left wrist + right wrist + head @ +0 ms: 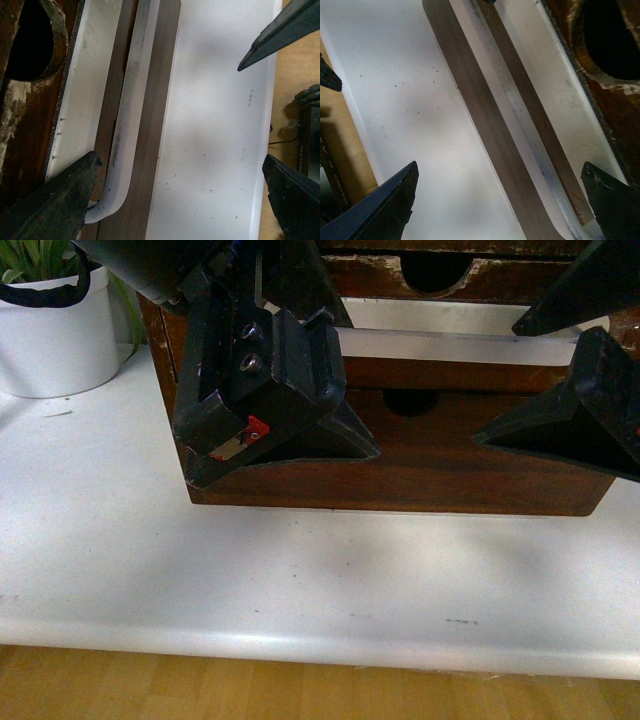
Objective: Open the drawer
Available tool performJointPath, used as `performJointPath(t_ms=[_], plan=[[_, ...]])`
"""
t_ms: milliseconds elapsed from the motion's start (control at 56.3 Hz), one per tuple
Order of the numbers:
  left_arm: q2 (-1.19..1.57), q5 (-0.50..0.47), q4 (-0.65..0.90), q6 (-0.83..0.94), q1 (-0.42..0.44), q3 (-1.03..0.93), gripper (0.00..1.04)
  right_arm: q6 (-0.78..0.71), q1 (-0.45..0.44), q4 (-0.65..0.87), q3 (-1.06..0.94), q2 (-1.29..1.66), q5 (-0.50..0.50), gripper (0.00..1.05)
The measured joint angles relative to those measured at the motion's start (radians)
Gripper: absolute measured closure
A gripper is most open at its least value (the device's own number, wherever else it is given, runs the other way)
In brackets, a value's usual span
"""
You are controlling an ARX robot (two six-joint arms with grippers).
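- The drawer (375, 280) sits in a wooden chest (400, 475) on a white table (300, 570), with its white handle (450, 340) running across the front.
- The left gripper (180, 162) is spread wide and grips nothing; one finger (55, 200) is just beside the handle's curved end.
- The right gripper (500, 169) also gapes wide, empty.

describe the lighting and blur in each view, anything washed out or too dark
Left wrist view: notch pure black, blotchy shadows on the tabletop, the left claw blurred. Right wrist view: same blotchy shade, the right claw dark and unsharp. Front view: the left claw looms close, dark and soft, the white handle washed out, faint patchy shadows on the tabletop.
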Motion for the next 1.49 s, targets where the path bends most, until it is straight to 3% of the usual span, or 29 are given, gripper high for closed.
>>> performJointPath(t_ms=[320,639,1154,1492], plan=[[0.0,0.0,-0.011,0.023,-0.002,-0.003,0.06,0.002,0.002,-0.009,0.0,0.025,-0.012,0.09],[-0.046,0.001,-0.191,0.167,-0.011,0.005,0.06,-0.056,0.015,-0.161,0.009,-0.024,-0.052,0.09],[-0.127,-0.011,-0.337,0.269,-0.034,-0.031,0.06,-0.076,0.071,-0.219,-0.055,-0.101,-0.059,0.09],[-0.155,-0.029,-0.274,0.266,-0.039,-0.073,0.06,-0.057,0.074,-0.193,-0.065,-0.128,-0.06,0.09]])
